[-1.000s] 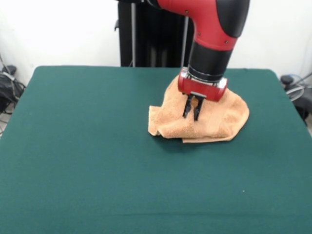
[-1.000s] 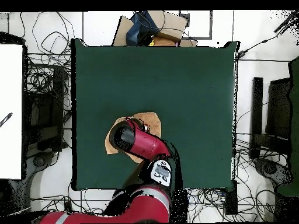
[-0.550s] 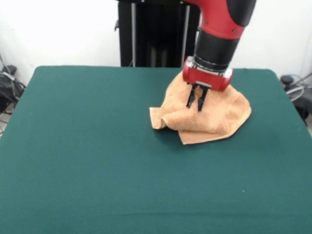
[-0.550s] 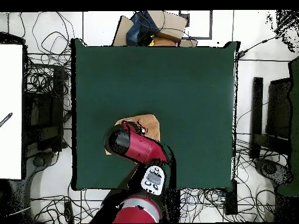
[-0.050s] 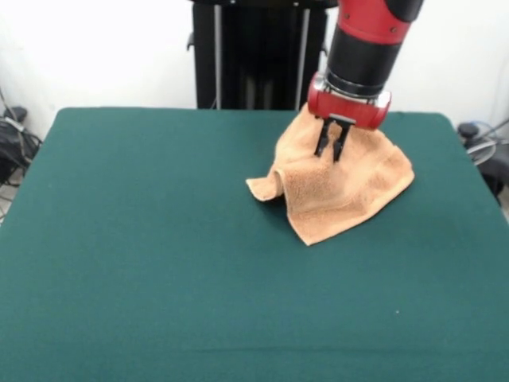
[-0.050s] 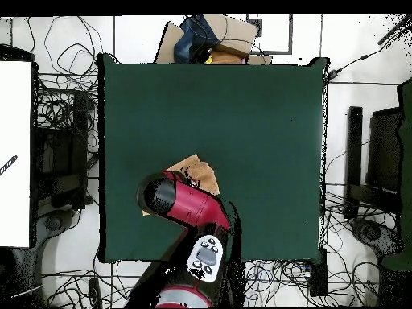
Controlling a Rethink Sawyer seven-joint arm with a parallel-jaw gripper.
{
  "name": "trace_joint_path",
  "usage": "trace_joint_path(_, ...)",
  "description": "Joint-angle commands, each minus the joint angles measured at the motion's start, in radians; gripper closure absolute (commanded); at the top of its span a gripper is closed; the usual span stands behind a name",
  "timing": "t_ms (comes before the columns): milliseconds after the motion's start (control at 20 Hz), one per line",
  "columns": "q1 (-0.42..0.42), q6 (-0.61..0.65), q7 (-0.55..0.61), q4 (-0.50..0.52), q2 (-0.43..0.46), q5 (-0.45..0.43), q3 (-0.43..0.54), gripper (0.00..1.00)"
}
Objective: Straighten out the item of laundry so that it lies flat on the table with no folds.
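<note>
Front view: the jaws [image 5: 330, 149], two black prongs under a red wrist collar, stand close together and pinch a raised peak of the towel [image 5: 342, 191]. From that peak the cloth drapes down and outward like a small tent. One pointed corner lies on the table [image 5: 143, 239] below the jaws and a little toward the picture's left. A curled, folded flap hangs beside it, further left of the jaws. To the right of the jaws the towel slopes down to a rounded edge that rests on the green top. The cloth is rumpled, with folds running from the pinched spot. The towel sits in the table's far right part, and the arm comes straight down onto it from above.

Overhead view: the red arm covers most of the towel [image 6: 199, 171]. Only a tan patch shows past the wrist on the side away from the robot's base, and a thin tan sliver at the arm's left. The jaws themselves are hidden under the arm here.
</note>
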Motion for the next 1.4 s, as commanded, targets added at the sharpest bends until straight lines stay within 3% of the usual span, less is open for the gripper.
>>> trace_joint_path(50,-0.008,0.090,0.278,0.059,-0.033,0.049,0.027,1.00)
trace_joint_path(800,-0.017,0.146,0.275,0.079,-0.095,0.042,0.008,1.00)
trace_joint_path(1400,0.015,0.273,0.278,0.005,-0.099,0.015,-0.052,1.00)
